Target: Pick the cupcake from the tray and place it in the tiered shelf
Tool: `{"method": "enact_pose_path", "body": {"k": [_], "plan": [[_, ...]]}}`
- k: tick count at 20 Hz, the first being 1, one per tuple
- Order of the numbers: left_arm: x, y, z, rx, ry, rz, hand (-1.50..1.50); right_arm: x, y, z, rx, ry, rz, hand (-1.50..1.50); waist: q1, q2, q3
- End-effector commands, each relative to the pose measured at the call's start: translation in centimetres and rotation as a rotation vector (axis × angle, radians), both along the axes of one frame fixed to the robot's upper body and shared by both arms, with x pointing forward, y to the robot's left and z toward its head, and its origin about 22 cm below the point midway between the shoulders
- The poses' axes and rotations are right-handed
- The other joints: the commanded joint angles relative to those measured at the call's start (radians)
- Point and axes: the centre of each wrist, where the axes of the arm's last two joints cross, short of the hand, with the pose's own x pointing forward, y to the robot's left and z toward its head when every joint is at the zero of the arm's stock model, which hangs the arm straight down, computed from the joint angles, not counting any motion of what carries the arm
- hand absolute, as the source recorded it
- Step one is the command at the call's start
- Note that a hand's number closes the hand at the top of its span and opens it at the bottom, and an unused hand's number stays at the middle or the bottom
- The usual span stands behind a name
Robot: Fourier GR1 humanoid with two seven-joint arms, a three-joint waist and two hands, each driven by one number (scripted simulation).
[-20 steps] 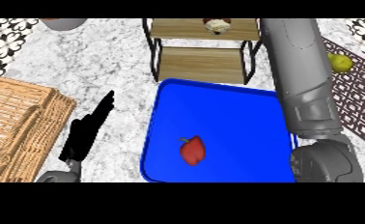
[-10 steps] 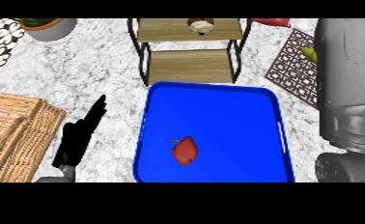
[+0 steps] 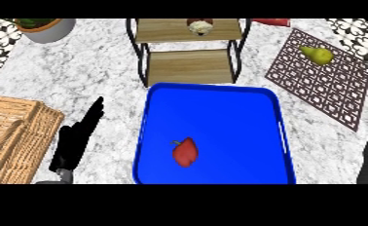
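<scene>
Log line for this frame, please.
cupcake: on tiered shelf top | tray: red pepper only | left hand: open, beside tray | right hand: barely visible

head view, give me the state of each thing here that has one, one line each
cupcake: tipped over on the tiered shelf's top tier, not held
blue tray: flat on the counter, holding only the red pepper
left hand: open, fingers straight, holding nothing
pear: lying on the patterned mat
</scene>
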Motion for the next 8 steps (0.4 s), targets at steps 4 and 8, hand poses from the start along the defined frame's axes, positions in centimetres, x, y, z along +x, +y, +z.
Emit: {"method": "enact_pose_path", "body": {"k": [4, 8], "plan": [[1.6, -0.2, 0.7, -0.009, 0.002, -0.033, 0.0, -8.2, -3.2, -0.1, -0.054, 0.003, 0.08, -1.5, 0.026, 0.011, 0.0], [1.5, -2.1, 0.2, -0.007, -0.023, -0.044, 0.0, -10.1, -5.2, -0.5, -0.066, 0.092, 0.06, -1.5, 0.031, 0.013, 0.0]]}}
